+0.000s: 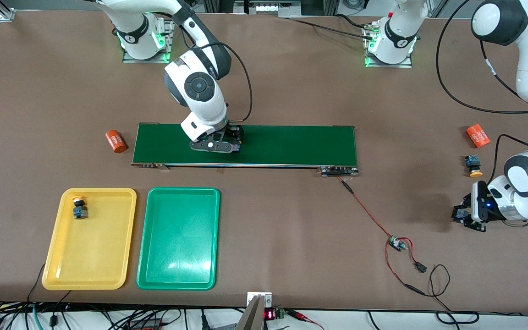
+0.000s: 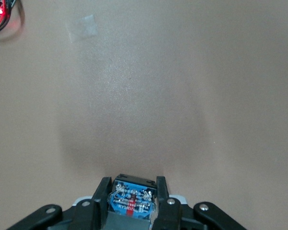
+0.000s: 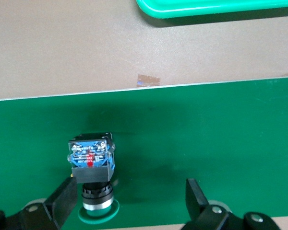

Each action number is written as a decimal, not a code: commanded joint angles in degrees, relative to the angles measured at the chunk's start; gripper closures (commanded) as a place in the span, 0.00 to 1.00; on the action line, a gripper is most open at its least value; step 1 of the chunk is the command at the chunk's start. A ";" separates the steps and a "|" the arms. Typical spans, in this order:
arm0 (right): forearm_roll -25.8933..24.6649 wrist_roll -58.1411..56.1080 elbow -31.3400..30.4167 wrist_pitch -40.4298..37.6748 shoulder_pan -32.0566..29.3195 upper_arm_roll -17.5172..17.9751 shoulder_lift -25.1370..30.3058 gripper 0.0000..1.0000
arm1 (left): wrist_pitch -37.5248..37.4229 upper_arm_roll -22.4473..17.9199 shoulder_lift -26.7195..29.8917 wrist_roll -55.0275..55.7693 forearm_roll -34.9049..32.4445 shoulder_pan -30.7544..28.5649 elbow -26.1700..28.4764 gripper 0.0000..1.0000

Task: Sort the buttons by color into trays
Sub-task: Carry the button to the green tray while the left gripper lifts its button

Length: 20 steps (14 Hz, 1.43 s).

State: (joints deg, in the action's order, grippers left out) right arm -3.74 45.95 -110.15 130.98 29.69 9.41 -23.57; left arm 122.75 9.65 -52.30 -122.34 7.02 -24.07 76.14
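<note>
Two grippers: left (image 2: 133, 201) clamps a button (image 2: 132, 197), right (image 3: 129, 201) spread over another (image 3: 91, 165).

The right gripper (image 1: 227, 147) is low over the conveyor belt (image 1: 291, 144), its jaws spread wide, one finger (image 3: 62, 199) beside a green-capped button (image 3: 92, 167) lying there. The left gripper (image 1: 463, 215) hangs above the table (image 1: 291, 220) at the left arm's end, jaws closed on a blue-bodied button (image 2: 131, 197).
</note>
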 commanded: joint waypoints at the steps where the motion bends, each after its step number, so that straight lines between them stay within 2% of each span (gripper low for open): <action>1: -1.45 1.60 0.99 0.32 0.01 0.35 -1.38 0.00 | -1.02 0.55 0.09 -1.76 0.80 -0.80 -1.25 0.88; 4: -1.54 1.51 0.99 1.47 0.01 0.35 -2.53 0.00 | -3.99 0.55 1.67 -1.24 0.80 -1.07 -1.08 0.93; 10: -2.59 1.51 0.99 2.17 0.10 0.35 -3.50 0.00 | -7.95 0.46 9.84 4.29 0.62 0.69 4.10 0.99; 11: -2.68 1.51 0.99 2.17 0.01 0.35 -3.58 0.06 | -8.83 0.46 10.45 6.22 0.62 0.95 4.19 1.00; 14: -4.78 1.42 0.99 2.17 0.01 0.26 -3.59 0.55 | -10.16 0.20 11.77 12.63 0.62 3.49 4.28 1.00; 16: -4.97 1.34 0.99 2.09 -0.07 0.26 -3.59 0.78 | -10.16 -0.07 12.65 19.03 0.62 5.43 5.15 1.00; 17: -4.97 1.16 0.99 2.00 -0.16 0.26 -3.50 0.86 | -10.07 -0.07 13.01 23.07 0.62 5.87 6.03 1.00; 20: -4.88 0.02 1.95 1.39 -0.78 0.00 -2.97 0.92 | -9.99 -0.16 13.88 32.67 0.36 8.68 7.27 1.00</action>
State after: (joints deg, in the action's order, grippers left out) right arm -7.66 46.24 -109.86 132.91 29.50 9.39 -26.54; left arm 112.90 10.42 -41.44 -94.67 7.02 -16.96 80.11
